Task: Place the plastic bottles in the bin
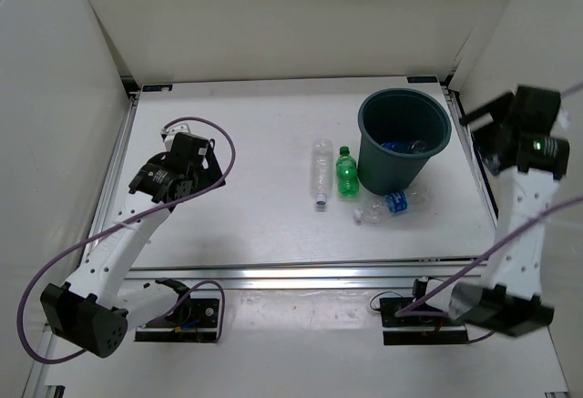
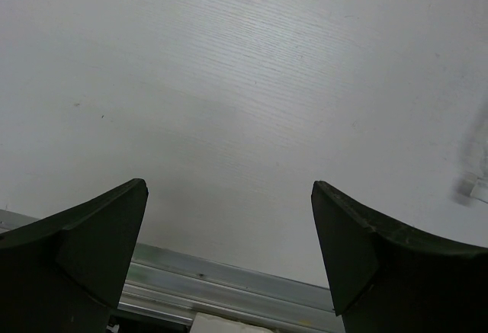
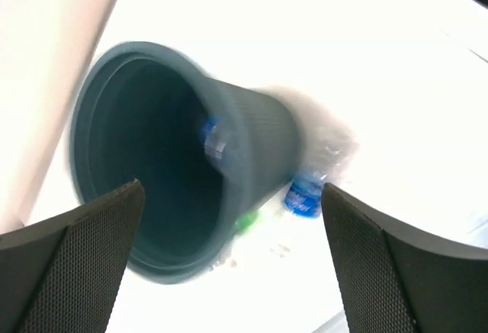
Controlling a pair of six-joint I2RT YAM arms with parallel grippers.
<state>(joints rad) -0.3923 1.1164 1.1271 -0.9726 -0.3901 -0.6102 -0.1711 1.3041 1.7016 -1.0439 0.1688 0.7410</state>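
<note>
The dark teal bin stands at the back right of the table, with blue-labelled bottles lying inside. Beside it lie a long clear bottle, a short green bottle and a clear blue-labelled bottle. My right gripper is open and empty, raised right of the bin. Its wrist view shows the bin, a bottle inside, the blue-labelled bottle and a bit of the green bottle. My left gripper is open and empty over bare table at the left.
White walls enclose the table on the left, back and right. A metal rail runs along the near edge; it also shows in the left wrist view. A purple cable loops off the left arm.
</note>
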